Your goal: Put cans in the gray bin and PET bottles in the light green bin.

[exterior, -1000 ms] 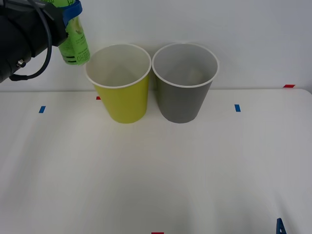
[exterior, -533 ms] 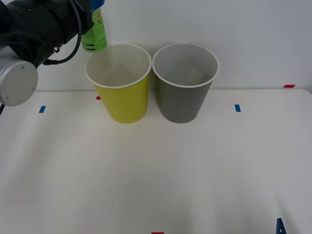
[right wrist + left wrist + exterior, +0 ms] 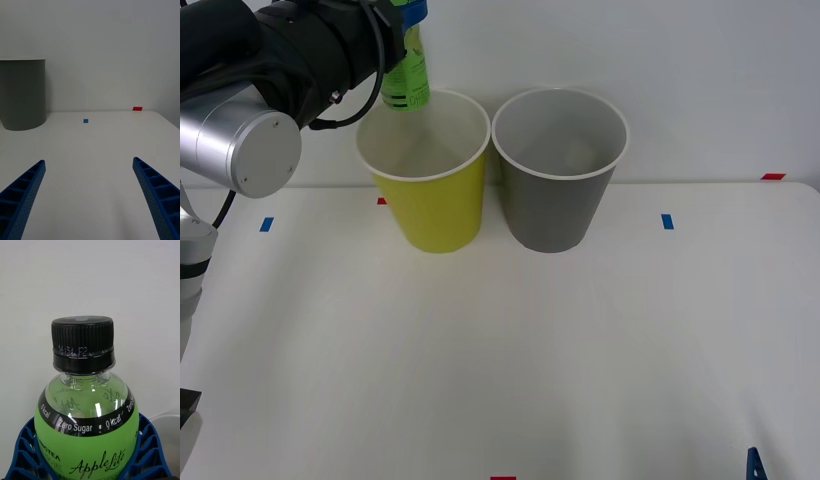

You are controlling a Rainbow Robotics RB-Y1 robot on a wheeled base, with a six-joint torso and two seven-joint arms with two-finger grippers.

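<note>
Note the left gripper (image 3: 408, 20) at the far left of the scene, raised above the table (image 3: 500, 350). Its blue ribbed fingers (image 3: 22, 450) are closed against both sides of the PET bottle (image 3: 86, 420) (green label, black screw cap), so the bottle is gripped and off the table. In the front view you see the bottle's lower part (image 3: 406, 70) hanging just above the far left rim of the light green bin (image 3: 430, 190); whether it touches the rim cannot be told.

Observe that the light green bin stands upright at the far side of the table, with the gray bin (image 3: 558, 180) just beside it on the right, their rims almost touching.

Check the right gripper (image 3: 90, 202): it sits low at the near right of the table, fingers spread wide and holding nothing, with the gray bin (image 3: 22, 93) farther off.
</note>
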